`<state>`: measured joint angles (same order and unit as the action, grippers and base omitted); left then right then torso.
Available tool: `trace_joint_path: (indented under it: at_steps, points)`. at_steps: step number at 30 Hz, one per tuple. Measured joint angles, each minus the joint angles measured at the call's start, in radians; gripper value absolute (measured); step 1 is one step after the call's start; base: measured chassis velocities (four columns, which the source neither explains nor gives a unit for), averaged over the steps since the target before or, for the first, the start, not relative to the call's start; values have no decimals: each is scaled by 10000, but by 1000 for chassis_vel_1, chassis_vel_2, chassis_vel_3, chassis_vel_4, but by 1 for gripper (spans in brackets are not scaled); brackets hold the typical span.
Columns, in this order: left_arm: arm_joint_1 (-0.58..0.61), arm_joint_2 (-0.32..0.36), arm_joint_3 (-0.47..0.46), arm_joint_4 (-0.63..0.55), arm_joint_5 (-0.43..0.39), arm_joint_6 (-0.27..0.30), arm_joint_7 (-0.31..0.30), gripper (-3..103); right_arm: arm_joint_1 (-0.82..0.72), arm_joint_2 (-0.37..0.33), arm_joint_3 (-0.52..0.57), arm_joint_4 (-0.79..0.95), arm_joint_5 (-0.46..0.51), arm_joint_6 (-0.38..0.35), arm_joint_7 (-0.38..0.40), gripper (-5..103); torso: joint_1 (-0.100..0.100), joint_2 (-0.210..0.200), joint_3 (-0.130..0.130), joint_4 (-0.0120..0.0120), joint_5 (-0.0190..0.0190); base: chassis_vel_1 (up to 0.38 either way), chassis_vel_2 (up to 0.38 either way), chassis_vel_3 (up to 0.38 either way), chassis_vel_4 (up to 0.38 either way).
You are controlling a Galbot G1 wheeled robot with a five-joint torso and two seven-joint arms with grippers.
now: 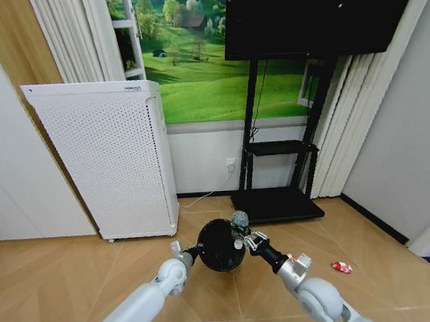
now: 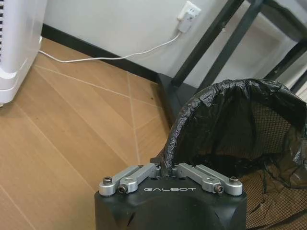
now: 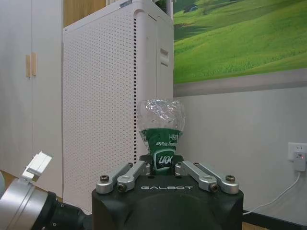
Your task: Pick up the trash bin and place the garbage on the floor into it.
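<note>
Trash bin (image 2: 230, 129) cut by frame edge, bottle (image 3: 162, 132) neck end held in right pincer (image 3: 162, 167)

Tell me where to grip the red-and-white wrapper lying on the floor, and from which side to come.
Judging by its pose, come straight down from above: the red-and-white wrapper lies flat on the bare wooden floor, with open space around it. Pinch across its narrow middle; finer shape detail is too small to tell.
</note>
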<state>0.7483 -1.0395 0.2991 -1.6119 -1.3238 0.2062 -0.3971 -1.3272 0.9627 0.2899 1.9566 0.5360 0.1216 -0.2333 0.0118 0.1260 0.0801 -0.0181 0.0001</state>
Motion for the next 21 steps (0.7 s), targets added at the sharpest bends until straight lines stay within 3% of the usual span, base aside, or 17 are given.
trace_joint_path:
  at_steps: [9,13,14,15,16,17,18,20,21]
  points:
    - [838,479,-602,-1069,-445,225,21,2,365,222,-685,-543,-552,387,-253,15,-1,0,0,3,-1,0,0,0,0]
    - [1183,497,-785,-1246,-567,233,-53,2,451,261,-905,-608,-681,443,-344,25,0,0,0,2,-2,0,0,0,0]
    - [1264,460,-839,-1300,-745,235,-170,2,457,261,-966,-603,-680,483,-366,35,0,0,0,2,-2,0,0,0,0]
    - [1264,460,-839,-1300,-745,235,-170,2,457,261,-966,-603,-680,483,-366,35,0,0,0,2,-2,0,0,0,0]
    - [1294,431,-865,-1342,-871,237,-275,2,457,261,-988,-594,-680,507,-370,35,0,0,0,1,-1,0,0,0,0]
    - [1362,326,-950,-1519,-1382,258,-757,2,457,262,-1025,-546,-682,563,-384,46,0,0,0,0,-2,0,0,0,0]
    - [1362,326,-950,-1519,-1382,258,-757,2,457,262,-1025,-546,-682,563,-384,46,0,0,0,0,-2,0,0,0,0]
    - [1519,103,-1173,-1973,-2403,261,-1944,2,421,244,-1037,-435,-741,725,-474,57,0,0,0,-1,-3,0,0,0,0]
    - [1538,82,-1213,-2062,-2551,254,-2191,2,417,232,-1038,-415,-775,766,-491,57,-1,0,-1,-1,-2,0,0,0,0]
